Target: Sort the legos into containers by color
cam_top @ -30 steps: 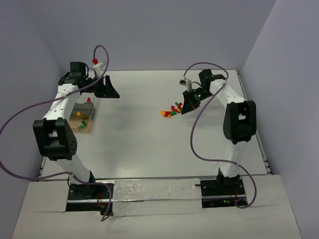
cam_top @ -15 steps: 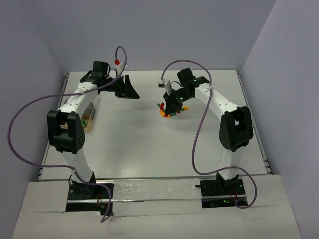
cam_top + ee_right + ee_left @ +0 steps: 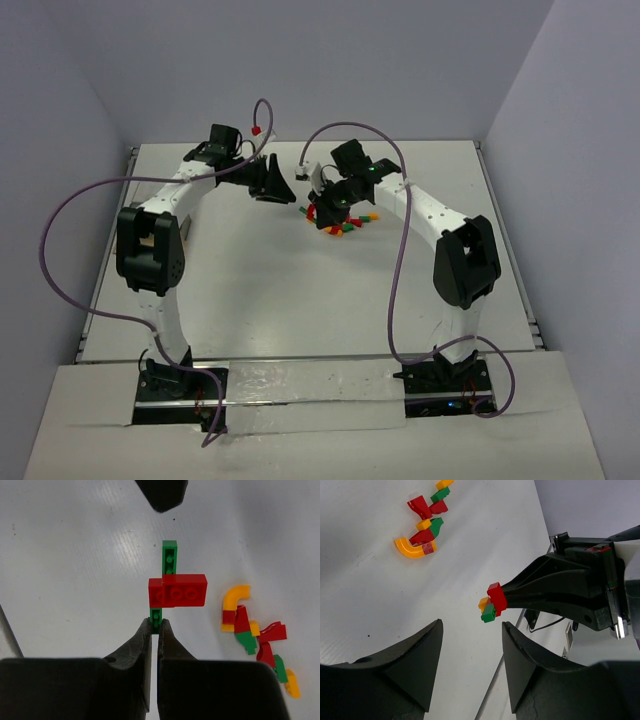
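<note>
My right gripper point(image 3: 155, 627) is shut on the lower end of a thin green brick point(image 3: 169, 560) that has a red brick point(image 3: 180, 591) stuck across it. It holds this cluster above the table. In the left wrist view the cluster point(image 3: 492, 605) sits at the tip of the right gripper, with an orange bit on it. My left gripper point(image 3: 472, 630) is open and empty, its jaws facing the cluster from a short way off. In the top view the left gripper point(image 3: 275, 185) and right gripper point(image 3: 318, 208) nearly meet. The loose legos point(image 3: 348, 226) lie just right of them. The containers are hidden behind the left arm.
The pile point(image 3: 255, 635) holds red, green and orange bricks, with a curved orange piece point(image 3: 235, 597) at its edge; it also shows in the left wrist view point(image 3: 425, 525). Purple cables loop above both arms. Walls close the table at the back and sides.
Both arms have swung toward the table's middle. The right gripper has moved left with the brick cluster. The left gripper has moved right, away from the containers, to face it.
</note>
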`<state>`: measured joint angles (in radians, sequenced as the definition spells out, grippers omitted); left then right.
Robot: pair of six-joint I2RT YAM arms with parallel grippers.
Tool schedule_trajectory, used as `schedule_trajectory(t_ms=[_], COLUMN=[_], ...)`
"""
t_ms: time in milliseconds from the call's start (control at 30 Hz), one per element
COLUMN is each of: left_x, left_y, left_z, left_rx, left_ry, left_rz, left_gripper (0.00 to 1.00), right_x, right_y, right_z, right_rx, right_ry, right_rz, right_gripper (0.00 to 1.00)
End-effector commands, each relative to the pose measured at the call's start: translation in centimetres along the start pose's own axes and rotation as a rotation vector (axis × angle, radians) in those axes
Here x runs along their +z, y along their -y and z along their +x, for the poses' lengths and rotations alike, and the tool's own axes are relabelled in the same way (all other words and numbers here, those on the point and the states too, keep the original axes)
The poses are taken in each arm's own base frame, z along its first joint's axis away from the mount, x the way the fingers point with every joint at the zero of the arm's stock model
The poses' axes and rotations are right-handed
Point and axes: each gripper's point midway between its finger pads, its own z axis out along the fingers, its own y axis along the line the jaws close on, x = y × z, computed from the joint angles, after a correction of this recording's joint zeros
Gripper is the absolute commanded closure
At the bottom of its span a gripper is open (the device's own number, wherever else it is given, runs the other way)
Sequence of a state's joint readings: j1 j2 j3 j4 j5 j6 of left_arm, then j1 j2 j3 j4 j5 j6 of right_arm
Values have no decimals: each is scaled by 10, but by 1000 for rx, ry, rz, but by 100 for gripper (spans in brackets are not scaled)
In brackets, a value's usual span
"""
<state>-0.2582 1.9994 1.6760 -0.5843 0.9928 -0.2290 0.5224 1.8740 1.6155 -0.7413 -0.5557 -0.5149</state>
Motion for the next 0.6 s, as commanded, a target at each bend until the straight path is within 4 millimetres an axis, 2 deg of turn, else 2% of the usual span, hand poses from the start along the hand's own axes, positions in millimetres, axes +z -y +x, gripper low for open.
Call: schedule_trajectory(t_ms=[0, 400, 567], left_x=[4, 11, 13], left_y=[19, 25, 25], left_z=[-9, -2, 0], left_rx=[45, 58, 54], left_ry=[-7, -37, -43], left_rz=[40, 48, 51], left_gripper=[41, 43, 51], right_x=[-21, -22, -24], right_y=[3, 5, 0], right_z=[-42, -56, -58], right_rx=[-70, -96, -111], right_ry=[99, 119, 129], right_rz=[79, 115, 116], right_gripper=[100, 100, 100])
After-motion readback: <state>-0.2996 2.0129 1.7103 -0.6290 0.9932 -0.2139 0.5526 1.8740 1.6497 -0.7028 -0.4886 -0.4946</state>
